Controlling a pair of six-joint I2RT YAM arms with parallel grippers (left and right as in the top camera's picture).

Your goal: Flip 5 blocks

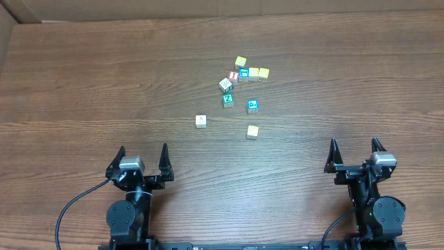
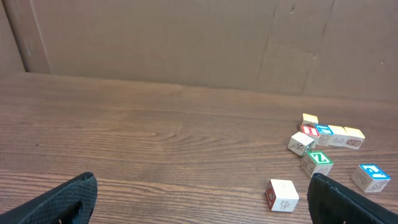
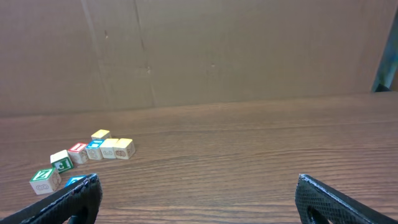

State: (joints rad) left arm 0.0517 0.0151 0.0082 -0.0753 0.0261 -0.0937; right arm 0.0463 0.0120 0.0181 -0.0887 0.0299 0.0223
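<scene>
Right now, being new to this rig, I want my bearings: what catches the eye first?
A row of coloured cubes sits beyond mid-table, right of centre; a green Z block, a white block and a pale yellow block lie apart, nearer the arms. The left gripper and right gripper stand at the near edge, both open and empty.

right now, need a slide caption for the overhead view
Left gripper and right gripper open at the near edge, apart from alphabet blocks scattered on the wooden table.
</scene>
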